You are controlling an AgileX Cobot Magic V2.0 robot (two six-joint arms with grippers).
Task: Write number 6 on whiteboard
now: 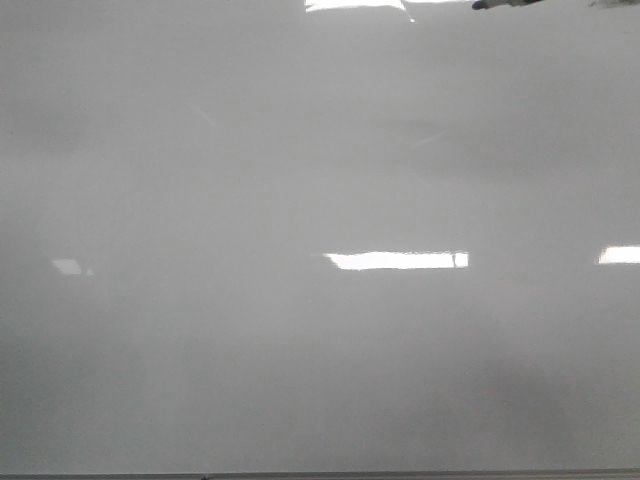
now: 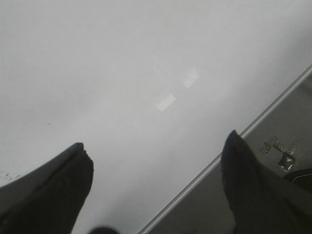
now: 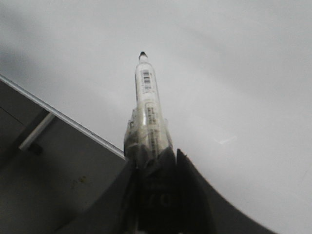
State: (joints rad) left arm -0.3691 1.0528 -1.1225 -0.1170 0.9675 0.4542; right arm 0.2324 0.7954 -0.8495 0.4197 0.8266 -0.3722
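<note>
The whiteboard (image 1: 300,350) fills the front view, glossy pale grey with bright light reflections. The number 6 is out of view in all three views. My right gripper (image 3: 156,158) is shut on a clear-barrelled marker (image 3: 147,107) with a barcode label. Its dark tip (image 3: 142,54) points at the whiteboard (image 3: 234,73); whether it touches I cannot tell. My left gripper (image 2: 156,139) hangs open over the whiteboard (image 2: 122,73) near its edge, with nothing between its fingers. A slim dark shape (image 1: 505,4) pokes in at the top right of the front view.
A thin metal frame (image 2: 263,114) borders the board, with a dark grey surface beyond holding scraps of crumpled tape (image 2: 280,148). The right wrist view shows the same kind of frame edge (image 3: 63,117) and a pale bar (image 3: 36,131) on dark ground. Faint specks (image 2: 9,174) mark the board.
</note>
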